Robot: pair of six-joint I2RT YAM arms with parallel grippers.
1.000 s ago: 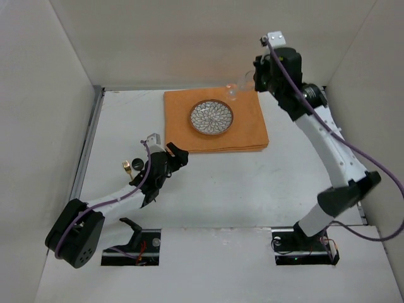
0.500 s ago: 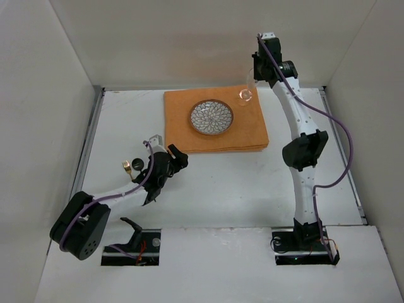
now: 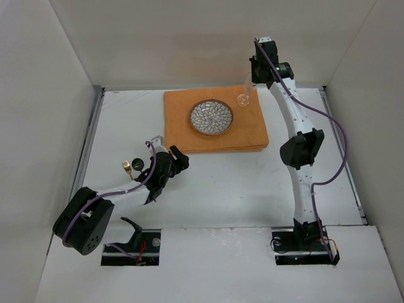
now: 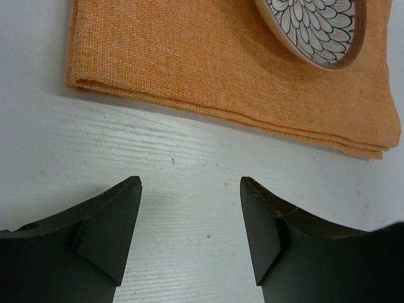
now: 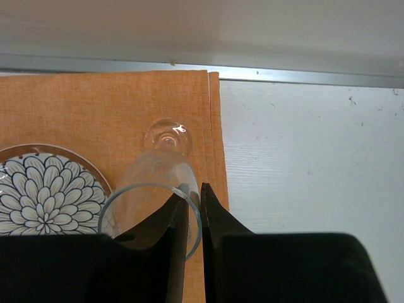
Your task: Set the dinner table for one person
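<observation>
My right gripper (image 5: 194, 187) is shut on the rim of a clear stemmed glass (image 5: 151, 196), one finger inside the bowl and one outside. The glass (image 3: 243, 98) hangs upright at the far right corner of the orange mat (image 3: 183, 120); its foot is at or just above the cloth, and I cannot tell which. A flower-patterned plate (image 3: 211, 117) sits in the mat's middle, left of the glass. My left gripper (image 4: 189, 182) is open and holds nothing. It is low over the white dinner table (image 3: 240, 183), just short of the mat's near edge (image 4: 189, 57).
A gold piece of cutlery (image 3: 127, 166) and a small dark round thing (image 3: 137, 163) lie on the table left of the left arm. White walls close in the table on three sides. A metal strip (image 5: 284, 74) runs along the far edge.
The right arm has stretched out towards the far wall. The glass has gone from tilted to upright and come down over the mat's far right corner. The left gripper has barely shifted.
</observation>
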